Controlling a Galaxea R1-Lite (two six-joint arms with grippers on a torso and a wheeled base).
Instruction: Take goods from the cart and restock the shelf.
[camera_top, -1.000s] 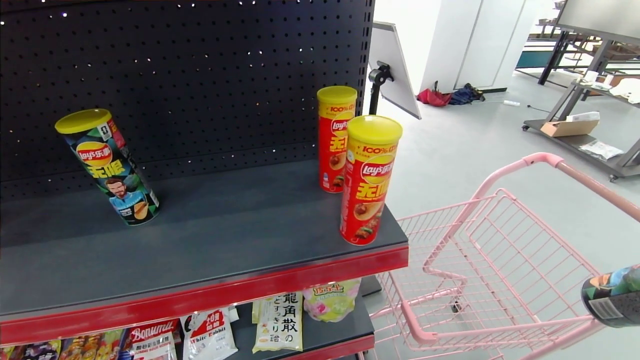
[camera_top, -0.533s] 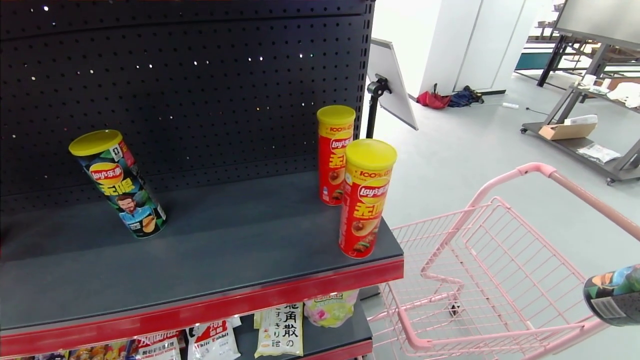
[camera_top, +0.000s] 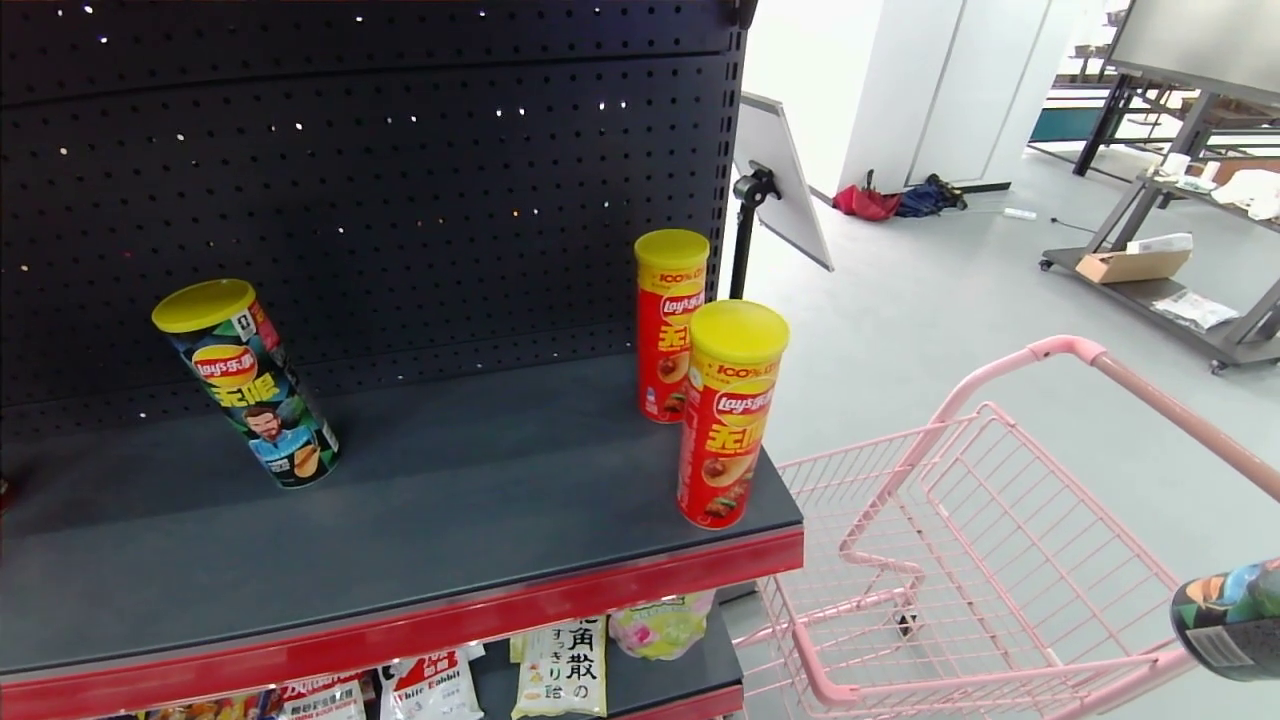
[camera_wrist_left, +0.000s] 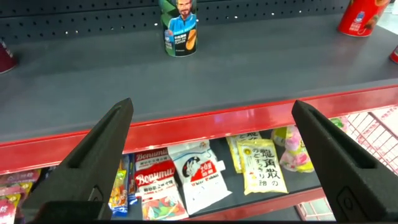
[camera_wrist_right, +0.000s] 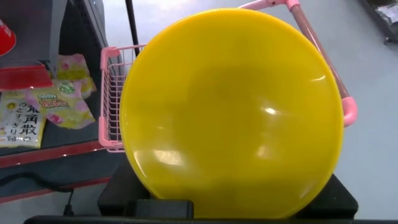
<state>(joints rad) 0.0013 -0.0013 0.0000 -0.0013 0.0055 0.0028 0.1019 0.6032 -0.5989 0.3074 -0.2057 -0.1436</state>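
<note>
Beyond the left tool (camera_wrist_left: 211, 107), whose fingers gape empty, the shelf (camera_top: 480, 500) already carries a maroon can, a dark can (camera_top: 246, 385), a rear red can (camera_top: 670, 325) and a front red can (camera_top: 728, 415). The right tool (camera_wrist_right: 230, 219) is clamped on a fifth can (camera_wrist_right: 231, 112), near the cart (camera_top: 1075, 348). The cart looks empty, so I judge only this placing is left.

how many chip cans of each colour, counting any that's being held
red cans: 2, both on the shelf
dark cans: 2, one on the shelf, one held near the cart
maroon cans: 1, on the shelf
total: 5
</note>
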